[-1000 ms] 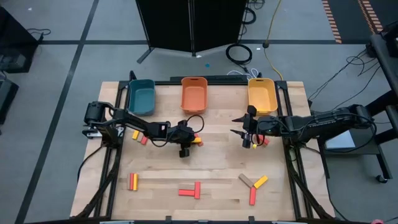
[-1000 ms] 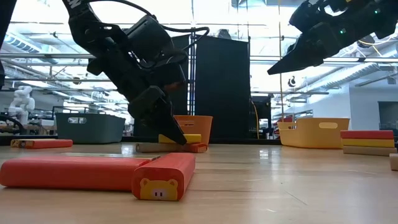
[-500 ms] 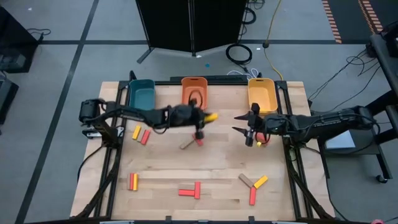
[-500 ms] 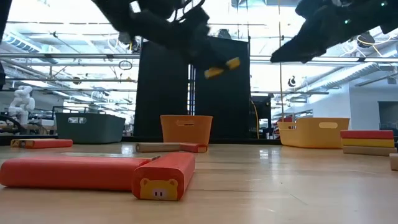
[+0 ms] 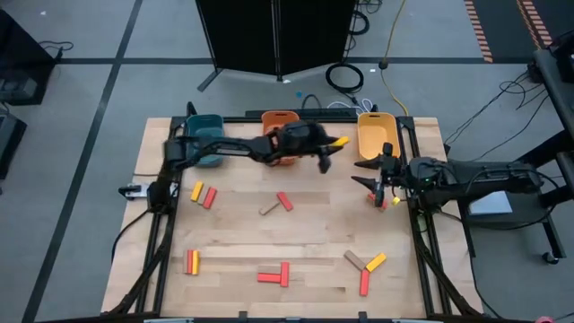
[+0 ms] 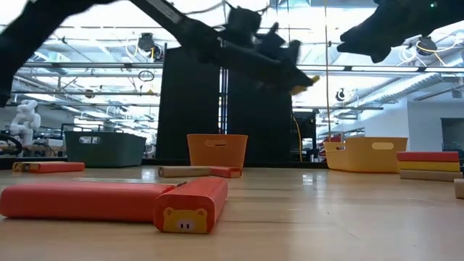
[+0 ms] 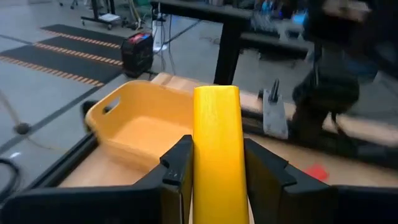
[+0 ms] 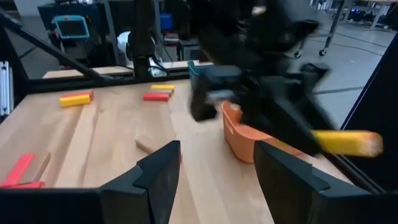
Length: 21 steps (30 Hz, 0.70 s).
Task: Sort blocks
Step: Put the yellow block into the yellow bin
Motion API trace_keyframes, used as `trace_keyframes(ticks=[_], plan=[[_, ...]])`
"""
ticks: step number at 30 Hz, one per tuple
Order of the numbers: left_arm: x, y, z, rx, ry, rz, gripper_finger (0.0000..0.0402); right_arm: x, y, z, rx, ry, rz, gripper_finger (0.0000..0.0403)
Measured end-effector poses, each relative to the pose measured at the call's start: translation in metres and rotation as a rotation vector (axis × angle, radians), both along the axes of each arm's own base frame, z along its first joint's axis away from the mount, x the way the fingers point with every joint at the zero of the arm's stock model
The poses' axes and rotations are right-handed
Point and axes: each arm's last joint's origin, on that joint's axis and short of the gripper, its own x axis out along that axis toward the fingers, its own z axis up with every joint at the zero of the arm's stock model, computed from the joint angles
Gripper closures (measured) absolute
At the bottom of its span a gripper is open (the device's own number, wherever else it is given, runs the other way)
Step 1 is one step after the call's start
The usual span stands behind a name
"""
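Nearest the low camera, a red block (image 6: 192, 205) with a printed animal face lies flat on the bench (image 5: 314, 242), touching a longer red bar beside it. Further loose blocks sit along the bench's near edge in the high view: a tan, red and yellow row (image 5: 191, 261), a red T-shaped pair (image 5: 274, 274), and a tan, yellow and red cluster (image 5: 365, 266). At mid-bench lie a tan block and a red block (image 5: 284, 201) together, with a yellow and red pair (image 5: 202, 194) toward the left side.

The left claw (image 5: 325, 152) is raised above the bench between the orange bin (image 5: 279, 118) and the yellow bin (image 5: 375, 135), clenched on a yellow block (image 7: 217, 152). The left wrist view shows the block standing up between both fingers, with the yellow bin directly ahead.

The right claw (image 5: 381, 170) hovers released, fingers spread and grasping nothing, near the yellow bin's front corner, above a small red block on the bench.

Step in hand, as judged: carry the yellow block to the yellow bin and drop it.
- Bring the claw fully over the bin interior, clear of the near rim, before letting go.
- Lower toward the bin floor so the block does not bounce out.
- Maintain clearance from the right arm, which sits close to the travel path.

Beyond the bins, the teal bin (image 5: 204, 135) occupies the far left corner.
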Motion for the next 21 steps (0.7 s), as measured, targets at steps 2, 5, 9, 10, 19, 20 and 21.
trace_keyframes(ticks=[2, 5, 9, 10, 19, 20, 21], plan=[[0.019, 0.005, -0.007, -0.026, -0.023, -0.005, 0.0301, -0.003, 0.0, 0.001, 0.01, -0.006, -0.002, 0.0204], [0.047, 0.011, -0.019, -0.03, -0.049, -0.018, 0.0301, -0.004, 0.0, 0.002, 0.015, -0.016, -0.001, 0.0204], [0.075, 0.018, -0.042, -0.074, -0.073, -0.012, 0.0301, -0.005, 0.0, 0.002, 0.02, -0.023, 0.019, 0.0204], [0.08, 0.02, -0.049, -0.092, -0.079, -0.008, 0.0301, -0.005, 0.0, 0.002, 0.021, -0.023, 0.022, 0.0204], [0.11, 0.043, -0.073, -0.211, -0.269, 0.067, 0.0301, -0.005, 0.0, 0.003, -0.005, -0.018, 0.028, 0.0204], [0.108, 0.044, -0.077, -0.234, -0.311, 0.094, 0.0301, -0.005, 0.0, 0.003, -0.005, -0.019, 0.027, 0.0204], [0.108, 0.046, -0.081, -0.263, -0.314, 0.124, 0.0301, -0.005, 0.0, 0.003, -0.005, -0.021, 0.028, 0.0204]])
